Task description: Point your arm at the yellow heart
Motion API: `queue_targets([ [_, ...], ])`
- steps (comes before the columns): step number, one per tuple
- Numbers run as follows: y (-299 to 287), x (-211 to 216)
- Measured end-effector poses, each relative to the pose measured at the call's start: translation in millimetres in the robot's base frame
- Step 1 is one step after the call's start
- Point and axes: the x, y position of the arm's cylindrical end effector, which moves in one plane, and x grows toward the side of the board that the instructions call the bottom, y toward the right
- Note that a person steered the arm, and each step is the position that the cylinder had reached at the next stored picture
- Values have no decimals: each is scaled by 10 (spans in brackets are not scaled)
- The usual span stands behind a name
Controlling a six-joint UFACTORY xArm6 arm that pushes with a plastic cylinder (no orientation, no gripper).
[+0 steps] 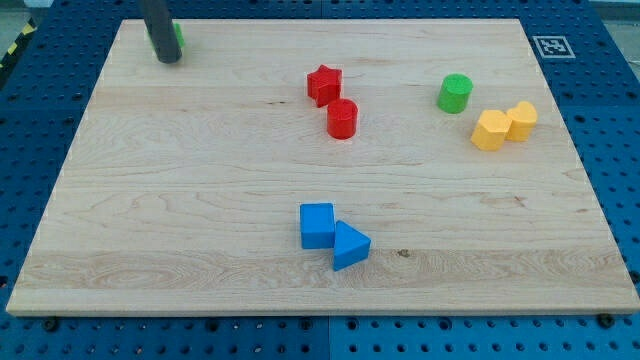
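1. No hand is fitted on this arm, so nothing is being spread, pressed together or pinched; the arm ends in a dark rod, and my tip (168, 58) is being rested at the top-left corner of the desk (200, 200).

2. A green block (177, 37) is partly hidden just behind the rod on its right side, seemingly touching it; its shape cannot be made out.

3. The task's things are lying far across the desk at the view's right: two yellow blocks side by side, touching. Which one is the heart is hard to judge; the yellow block on the right looks more heart-like, the yellow block on the left more angular.

4. For the step to be done well, my tip is probably to be swept rightward in a long line, kept toward the view's top so that the red star (324, 84) and the red cylinder (342, 118) are passed without contact.

5. The green cylinder (454, 93) is standing just left of the yellow pair, so an approach from below it is judged safer, with the stop made just short of the heart so it is not being nudged.

6. The blue cube (317, 225) and blue triangular block (350, 246) are lying touching near the view's bottom, well clear.

7. The desk is a pale wooden board, lying on a blue perforated bench (610, 150); a square marker tag (551, 46) is seen at the top right.
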Motion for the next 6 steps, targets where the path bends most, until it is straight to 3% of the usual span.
queue_targets([
  [2, 936, -20],
  [4, 2698, -215],
  [6, 4671, 238],
])
